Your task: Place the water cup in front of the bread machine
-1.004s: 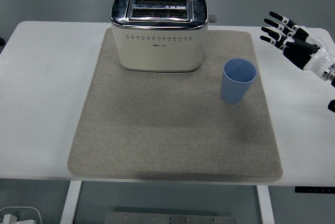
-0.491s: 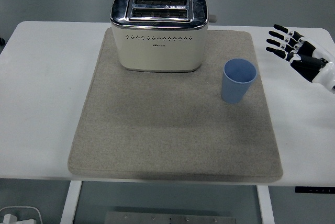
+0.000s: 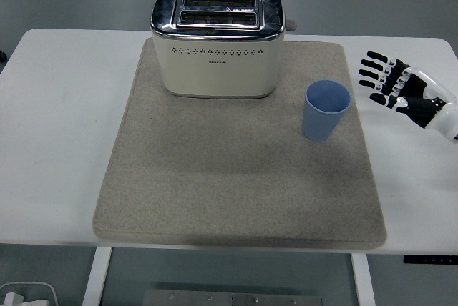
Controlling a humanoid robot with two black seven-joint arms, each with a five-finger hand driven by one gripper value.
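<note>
Cup (image 3: 327, 109) stood upright on mat, right of bread machine (image 3: 217, 41), not yet in front | my right hand (image 3: 391, 84) right of cup, fingers spread, empty, lined up for grasp

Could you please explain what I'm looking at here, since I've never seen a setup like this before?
This is one view, from a camera mounted high on a humanoid robot, looking forward and down over a white table. The robot's right hand comes in from the right edge, its five fingers spread and holding nothing. The left arm is out of view. On the table lies a beige mat. On its far part stands a cream toaster with a shiny top, the "bread machine". To the right of it, on the mat, stands an upright blue cup, apart from the hand. The job is to set that cup in front of the toaster.
</note>
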